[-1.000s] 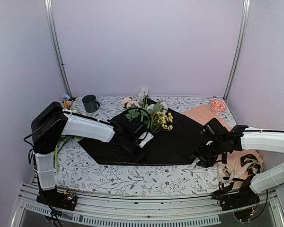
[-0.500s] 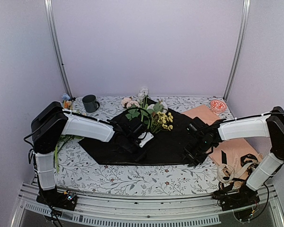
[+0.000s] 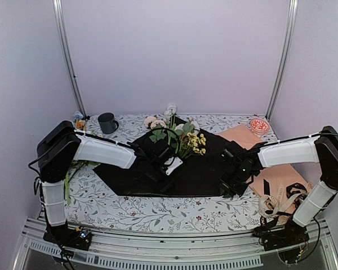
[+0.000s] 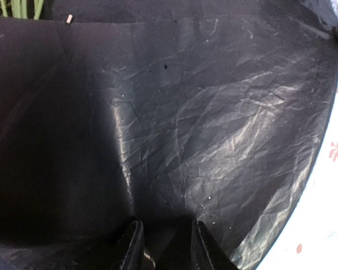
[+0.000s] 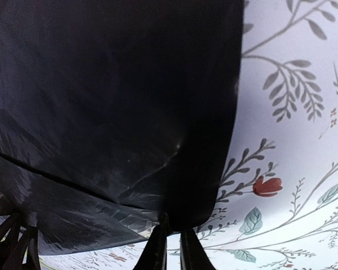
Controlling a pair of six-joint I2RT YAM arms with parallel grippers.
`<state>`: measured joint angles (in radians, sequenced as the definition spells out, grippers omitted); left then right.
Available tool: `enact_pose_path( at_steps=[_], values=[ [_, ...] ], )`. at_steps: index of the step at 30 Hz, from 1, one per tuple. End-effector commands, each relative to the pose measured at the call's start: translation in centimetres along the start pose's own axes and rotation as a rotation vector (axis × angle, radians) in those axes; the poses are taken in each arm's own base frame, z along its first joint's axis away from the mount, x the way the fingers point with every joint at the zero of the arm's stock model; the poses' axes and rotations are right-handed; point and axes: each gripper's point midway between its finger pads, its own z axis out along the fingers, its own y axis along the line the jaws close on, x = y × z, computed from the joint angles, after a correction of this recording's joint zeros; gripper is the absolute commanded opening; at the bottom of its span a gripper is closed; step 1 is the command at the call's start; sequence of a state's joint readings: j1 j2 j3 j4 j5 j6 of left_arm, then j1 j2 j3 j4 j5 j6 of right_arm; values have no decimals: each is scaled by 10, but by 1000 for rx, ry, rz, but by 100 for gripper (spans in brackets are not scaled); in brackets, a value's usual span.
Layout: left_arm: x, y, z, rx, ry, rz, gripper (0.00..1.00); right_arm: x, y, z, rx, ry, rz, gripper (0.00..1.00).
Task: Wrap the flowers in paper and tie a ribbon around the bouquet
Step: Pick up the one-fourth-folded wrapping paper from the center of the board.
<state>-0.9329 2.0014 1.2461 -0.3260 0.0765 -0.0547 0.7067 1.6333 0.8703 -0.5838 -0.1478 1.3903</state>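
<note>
On a floral-print table (image 3: 158, 216) in a lilac booth (image 3: 174, 56), the paper (image 3: 208, 169) lies spread, the flowers (image 3: 160, 128) at its far corner, stems pointing inward. The right gripper (image 5: 173, 246), a second ago out to the right, now pinches the sheet's near-right corner; the left gripper (image 4: 164, 247) rests mid-sheet, jaws part-way apart, grip unclear.

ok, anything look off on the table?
Minor only: the paper is heavily creased, and a few loose green stems lie at the left edge of the table by the left arm, apart from the flowers on the paper. Nothing spilled.
</note>
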Motion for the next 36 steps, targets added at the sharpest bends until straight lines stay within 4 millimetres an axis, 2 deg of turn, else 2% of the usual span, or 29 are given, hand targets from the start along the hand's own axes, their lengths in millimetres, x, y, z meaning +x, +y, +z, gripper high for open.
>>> enact_pose_path(
  at_steps=[1,8,14,17,20,22,27,30,36],
  values=[
    [22,-2,9,31,66,-8,30,-10,-16,9,44,-57,-17,5],
    [-17,-20,-7,86,-32,-8,30,-11,-10,2,-23,-78,-33,0],
    [-33,-22,-15,62,-39,-18,32,-14,-2,-6,-60,-104,-69,0],
    [-41,-34,-20,91,-50,1,33,-17,3,-11,-66,-128,-95,0],
    [-35,-47,-11,149,-33,20,35,-21,13,-22,-81,-163,-137,0],
    [-26,-44,-2,174,7,1,35,-23,19,-29,-83,-191,-162,0],
    [-23,-31,7,286,18,-91,37,-18,34,-38,-87,-236,-253,0],
    [-16,-30,16,390,56,-155,34,-16,46,-47,-86,-279,-314,0],
    [-12,-30,17,441,53,-180,33,4,93,-76,-182,-392,-512,0]
  ],
)
